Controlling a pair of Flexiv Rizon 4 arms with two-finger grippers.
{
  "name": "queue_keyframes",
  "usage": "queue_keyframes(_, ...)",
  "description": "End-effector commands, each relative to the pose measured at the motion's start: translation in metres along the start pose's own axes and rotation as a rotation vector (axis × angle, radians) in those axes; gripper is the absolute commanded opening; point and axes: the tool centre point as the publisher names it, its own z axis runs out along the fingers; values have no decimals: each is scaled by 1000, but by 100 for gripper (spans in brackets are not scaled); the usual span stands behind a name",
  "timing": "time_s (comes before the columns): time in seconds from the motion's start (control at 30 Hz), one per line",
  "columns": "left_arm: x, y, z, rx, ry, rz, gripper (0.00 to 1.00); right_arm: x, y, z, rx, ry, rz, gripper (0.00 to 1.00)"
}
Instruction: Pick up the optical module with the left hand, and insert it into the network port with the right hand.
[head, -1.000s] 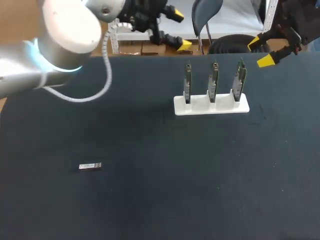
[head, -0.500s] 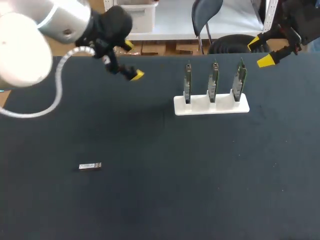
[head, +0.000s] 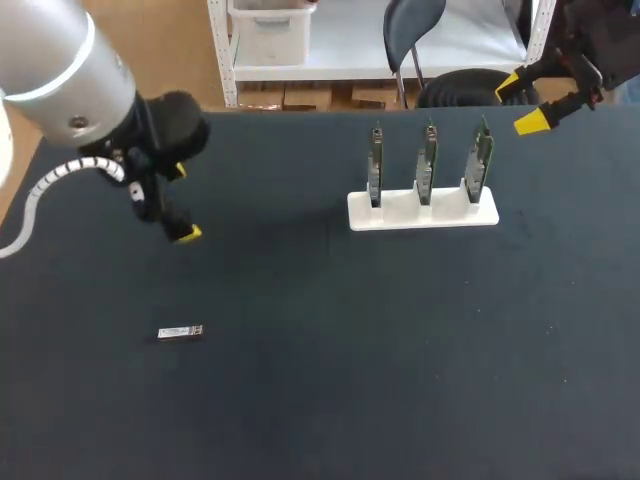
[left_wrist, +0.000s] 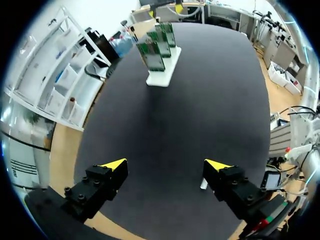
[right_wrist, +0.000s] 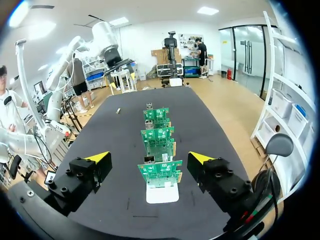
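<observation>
Down on the dark table (head: 400, 350) the optical module (head: 180, 332) lies flat on its side, a small silvery bar alone toward the left. The left gripper (head: 180, 203) hangs farther back over the table from it and apart from it, its fingers (head: 186, 234) spread wide with nothing between them. From the left wrist the same left gripper (left_wrist: 165, 165) looks along the table, and the optical module (left_wrist: 203, 185) shows as a pale sliver just beside the inner edge of one finger (left_wrist: 235, 187) (not touched by either tip). A white holder (head: 422, 210) stands toward the far right with three green boards (head: 427, 158) upright in a row. The right gripper (head: 520, 103) is at the table's far right edge, beyond the holder and clear of it, its fingers released and bare. In the right wrist view the green boards (right_wrist: 161, 172) stand ahead of the right gripper (right_wrist: 149, 157), and the optical module (right_wrist: 118, 111) lies far down the table.
</observation>
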Motion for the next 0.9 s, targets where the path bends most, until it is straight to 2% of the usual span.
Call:
queue_keyframes(0.03, 12, -11, 6, 50, 36, 5, 100, 0, 0, 0, 1, 1, 1, 100)
queue_keyframes(0.2, 28, -33, 22, 119, 120, 53, 100, 0, 0, 0, 1, 1, 1, 100)
queue_keyframes(0.37, 41, -58, 35, 193, 143, 81, 100, 0, 0, 0, 1, 1, 1, 100)
queue_keyframes(0.9, 75, -99, 60, 178, 209, 79, 100, 0, 0, 0, 1, 1, 1, 100)
